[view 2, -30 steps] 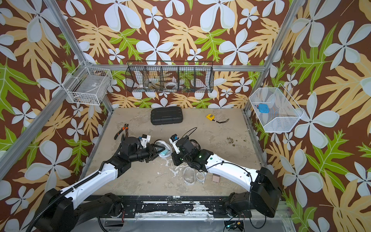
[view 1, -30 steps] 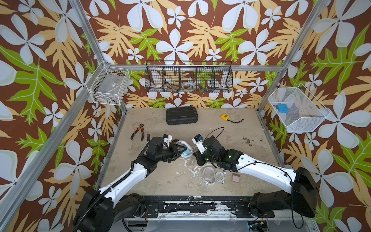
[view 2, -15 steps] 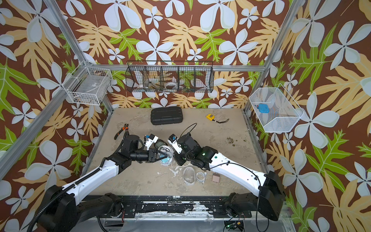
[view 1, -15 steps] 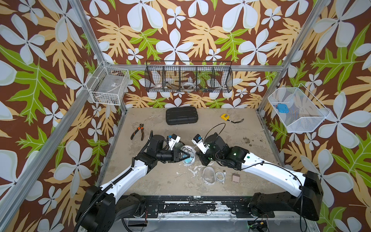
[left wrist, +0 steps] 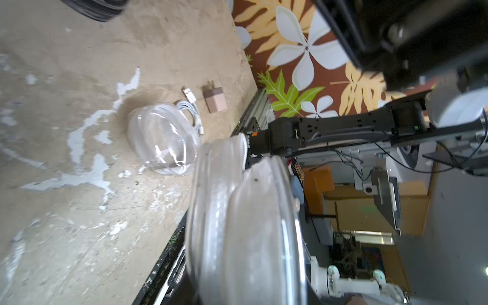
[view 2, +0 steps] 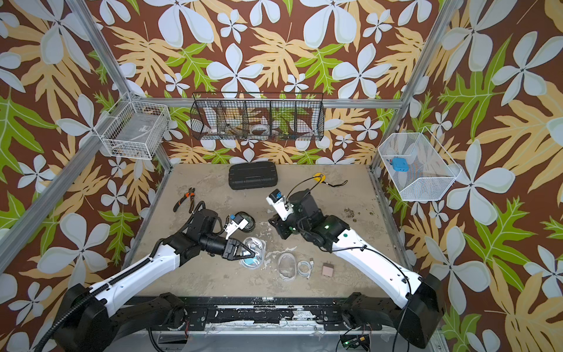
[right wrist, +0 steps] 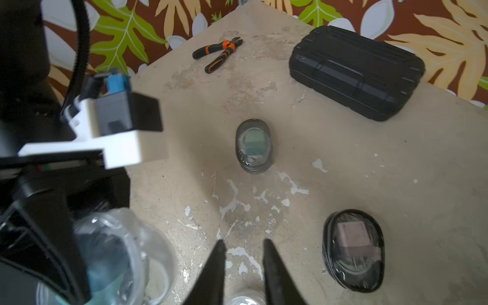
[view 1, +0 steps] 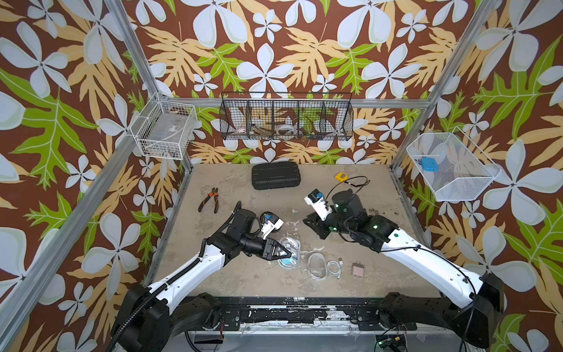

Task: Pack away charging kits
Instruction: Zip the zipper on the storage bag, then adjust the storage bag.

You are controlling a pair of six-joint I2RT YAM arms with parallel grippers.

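My left gripper [view 1: 285,252] is shut on a clear oval case [view 1: 292,254] with a teal plug inside; the same case fills the left wrist view [left wrist: 245,224]. To its right lie an empty clear case [view 1: 316,265], a coiled white cable [view 1: 335,268] and a pink plug [view 1: 358,269]. My right gripper [right wrist: 243,244] stands open over bare table with nothing between its fingers, apart from the held case [right wrist: 118,250]. Two black-rimmed cases rest on the table in the right wrist view, one with a teal plug [right wrist: 253,145], one with a pink plug [right wrist: 353,250].
A large black ribbed case [view 1: 275,175] lies at the back, orange-handled pliers [view 1: 210,199] at the left, and a yellow gadget with a black cord [view 1: 340,176] at the back right. Wire baskets hang on the left [view 1: 166,131], back [view 1: 286,117] and right [view 1: 451,167] walls.
My right gripper has opened and drawn back to the right. The left gripper has carried the case a little toward the table's front.
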